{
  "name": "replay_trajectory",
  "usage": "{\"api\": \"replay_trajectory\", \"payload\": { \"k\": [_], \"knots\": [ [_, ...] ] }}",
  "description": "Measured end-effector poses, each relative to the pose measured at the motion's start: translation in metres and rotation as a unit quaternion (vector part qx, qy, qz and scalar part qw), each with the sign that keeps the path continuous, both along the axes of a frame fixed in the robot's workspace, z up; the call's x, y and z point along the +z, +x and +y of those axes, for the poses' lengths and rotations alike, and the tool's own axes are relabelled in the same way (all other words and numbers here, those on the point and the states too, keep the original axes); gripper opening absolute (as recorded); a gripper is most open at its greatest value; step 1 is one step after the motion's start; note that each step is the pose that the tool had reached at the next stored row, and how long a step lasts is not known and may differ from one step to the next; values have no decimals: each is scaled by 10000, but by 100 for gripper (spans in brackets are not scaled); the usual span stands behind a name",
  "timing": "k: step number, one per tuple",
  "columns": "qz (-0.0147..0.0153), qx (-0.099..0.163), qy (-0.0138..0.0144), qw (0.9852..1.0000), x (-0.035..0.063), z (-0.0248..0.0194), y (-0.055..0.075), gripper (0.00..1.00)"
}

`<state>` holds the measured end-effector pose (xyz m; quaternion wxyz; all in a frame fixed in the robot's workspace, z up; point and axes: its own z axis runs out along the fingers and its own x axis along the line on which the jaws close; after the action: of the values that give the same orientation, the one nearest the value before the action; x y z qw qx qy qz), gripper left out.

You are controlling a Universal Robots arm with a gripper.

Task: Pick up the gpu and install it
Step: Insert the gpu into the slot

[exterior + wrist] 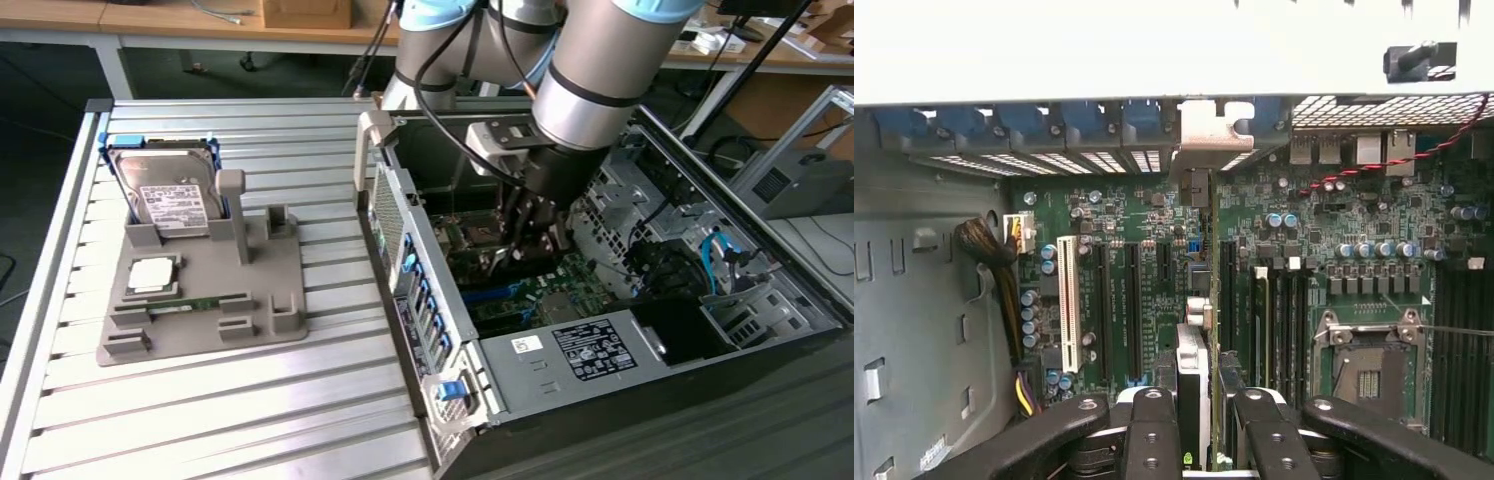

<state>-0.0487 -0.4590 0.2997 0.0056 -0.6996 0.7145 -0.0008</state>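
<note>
The gpu (1193, 375) is clamped in your hand (1194, 432), low inside the computer case (400, 200).
For a good seating, keep it parallel with the black slots (1132, 310), its silver bracket (1204, 130) snug to the case's rear. The white label (583, 347) on the power supply (627, 340) is too small to read.

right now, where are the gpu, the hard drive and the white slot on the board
gpu (1193, 385): wrist view, on the card's pale edge, seen edge-on
hard drive (174, 208): exterior view, on its white label
white slot (1067, 300): wrist view, midway along the slot
</note>
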Motion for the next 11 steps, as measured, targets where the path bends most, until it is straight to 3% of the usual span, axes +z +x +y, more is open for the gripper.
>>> {"api": "replay_trajectory", "payload": {
  "k": [11],
  "knots": [
    [0, 0, 0, 10000, -58, 0, -8, 27]
  ]
}}
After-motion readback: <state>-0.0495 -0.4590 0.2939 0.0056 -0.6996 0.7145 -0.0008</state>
